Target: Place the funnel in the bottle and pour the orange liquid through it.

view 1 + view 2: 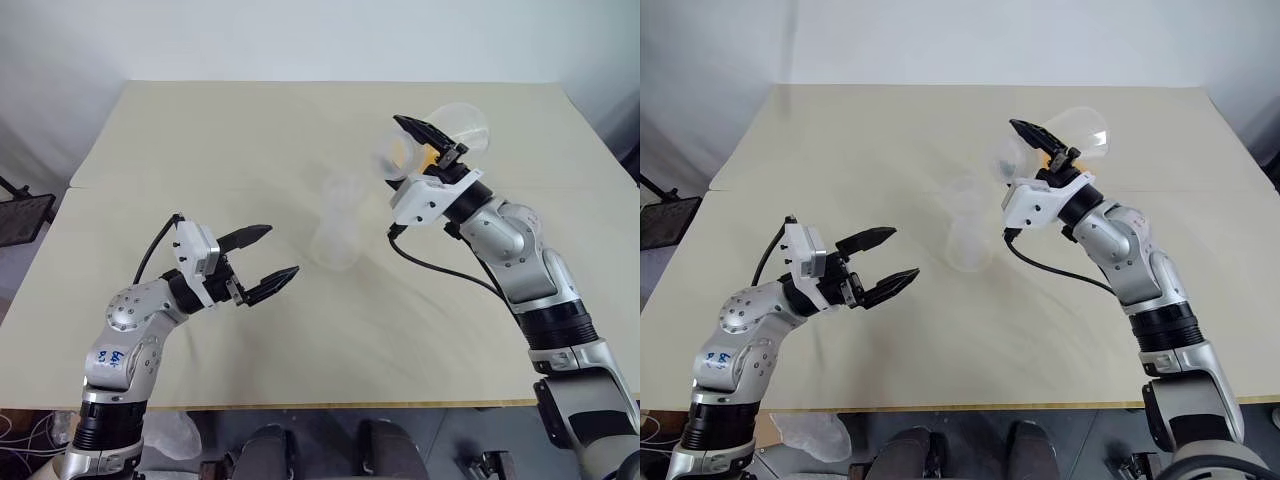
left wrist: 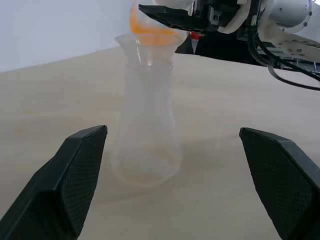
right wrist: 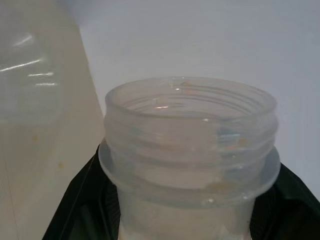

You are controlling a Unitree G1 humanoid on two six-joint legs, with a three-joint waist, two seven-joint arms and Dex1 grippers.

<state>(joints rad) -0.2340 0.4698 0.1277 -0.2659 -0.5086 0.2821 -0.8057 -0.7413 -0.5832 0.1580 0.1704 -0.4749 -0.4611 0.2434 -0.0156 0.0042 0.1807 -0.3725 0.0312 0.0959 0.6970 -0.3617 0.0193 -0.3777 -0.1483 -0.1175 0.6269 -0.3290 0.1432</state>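
Pale beige tabletop (image 1: 250,130) carries the clear conical bottle (image 1: 337,232), standing between the 2 grippers with the small clear funnel (image 2: 145,46) seated in its neck, so that step appears done. The second clear flask (image 1: 440,140) is clamped at the neck by the right gripper (image 1: 432,140) and tipped above the funnel, bright orange liquid (image 2: 150,27) pooled near its mouth. The bottle looks nearly empty; pouring is judged barely begun. The left gripper (image 1: 258,262) gapes wide, empty, just beside the bottle.
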